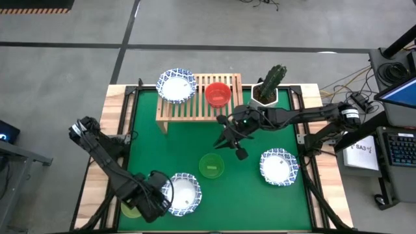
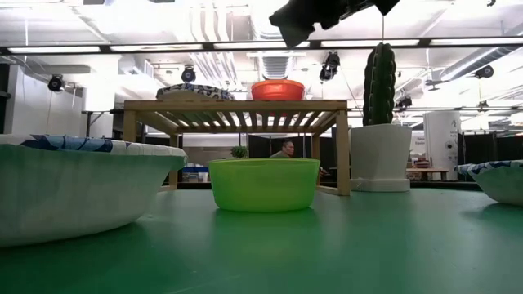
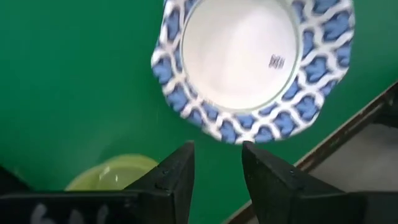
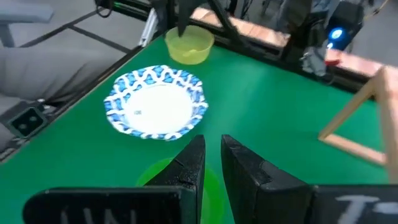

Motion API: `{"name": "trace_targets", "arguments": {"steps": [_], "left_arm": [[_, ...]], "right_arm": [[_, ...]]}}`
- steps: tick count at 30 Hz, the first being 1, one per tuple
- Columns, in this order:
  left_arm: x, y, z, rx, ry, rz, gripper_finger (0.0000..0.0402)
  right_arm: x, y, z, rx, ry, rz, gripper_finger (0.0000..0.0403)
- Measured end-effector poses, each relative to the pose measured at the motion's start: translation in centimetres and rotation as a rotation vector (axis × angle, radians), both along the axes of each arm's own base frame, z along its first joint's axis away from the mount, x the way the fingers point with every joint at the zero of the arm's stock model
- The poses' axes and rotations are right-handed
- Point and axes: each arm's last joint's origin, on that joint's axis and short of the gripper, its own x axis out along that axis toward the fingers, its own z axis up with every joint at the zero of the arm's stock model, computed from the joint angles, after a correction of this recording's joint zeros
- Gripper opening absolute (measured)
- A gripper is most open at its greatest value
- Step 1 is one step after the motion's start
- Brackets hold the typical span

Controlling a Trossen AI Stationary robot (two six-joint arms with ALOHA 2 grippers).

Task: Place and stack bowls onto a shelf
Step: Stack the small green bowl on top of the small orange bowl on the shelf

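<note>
Your right hand (image 1: 233,144) hangs above the worktop (image 1: 247,195), fingers narrowly parted, green bowl (image 1: 211,166) at its 7 o'clock. Your left hand (image 1: 158,198), narrowly parted, empty, waits beside a white bowl (image 1: 183,193).

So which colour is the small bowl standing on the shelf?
Red, clearest in the high view, beside a blue-patterned bowl.
</note>
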Motion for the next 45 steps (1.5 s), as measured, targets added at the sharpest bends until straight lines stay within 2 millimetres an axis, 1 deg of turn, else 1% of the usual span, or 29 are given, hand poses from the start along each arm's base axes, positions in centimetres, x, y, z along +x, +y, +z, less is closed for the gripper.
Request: {"name": "trace_targets", "arguments": {"steps": [3, 8, 10, 13, 17, 23, 27, 31, 35, 38, 41, 45], "left_arm": [[0.4, 0.3, 0.0, 0.037, -0.038, -0.016, 0.0111], [0.4, 0.3, 0.1, 0.088, -0.061, -0.135, 0.0103], [0.4, 0.3, 0.1, 0.116, -0.08, -0.163, 0.0101], [0.6, 0.5, 0.1, 0.156, -0.113, -0.156, 0.01], [0.7, 0.6, 0.2, 0.205, -0.143, -0.186, 0.01], [0.7, 0.7, 0.2, 0.271, -0.165, -0.27, 0.0101], [0.8, 0.8, 0.3, 0.317, -0.181, -0.313, 0.0114], [0.9, 0.9, 0.4, 0.394, -0.207, -0.361, 0.0138], [0.8, 1.4, 0.4, 0.457, -0.166, -0.457, 0.0153], [0.6, 1.8, 0.7, 0.563, -0.171, -0.533, 0.0152], [0.5, 2.3, 1.5, 0.678, -0.212, -0.596, 0.0146], [0.4, 2.8, 2.7, 0.864, -0.308, -0.6, 0.0133]], "right_arm": [[0.1, 0.7, 0.7, 0.042, 0.023, -0.012, 0.0043], [0.0, 1.4, 3.0, 0.096, 0.059, -0.046, 0.0043], [-0.1, 1.6, 3.7, 0.091, 0.098, -0.09, 0.0043], [-0.4, 2.0, 4.3, 0.082, 0.155, -0.171, 0.0043], [-0.9, 2.9, 4.0, 0.081, 0.238, -0.17, 0.0043], [-1.0, 3.4, 3.7, 0.116, 0.284, -0.186, 0.0043], [-1.0, 3.9, 3.7, 0.127, 0.288, -0.186, 0.0046], [-1.1, 5.1, 3.7, 0.115, 0.284, -0.162, 0.0068], [-1.3, 6.7, 3.7, 0.024, 0.251, -0.251, 0.01], [-1.1, 7.8, 3.2, -0.017, 0.246, -0.272, 0.0116], [-0.5, 8.7, 2.2, -0.004, 0.283, -0.269, 0.0125], [0.7, 9.8, 1.1, 0.003, 0.335, -0.271, 0.0127]]}}
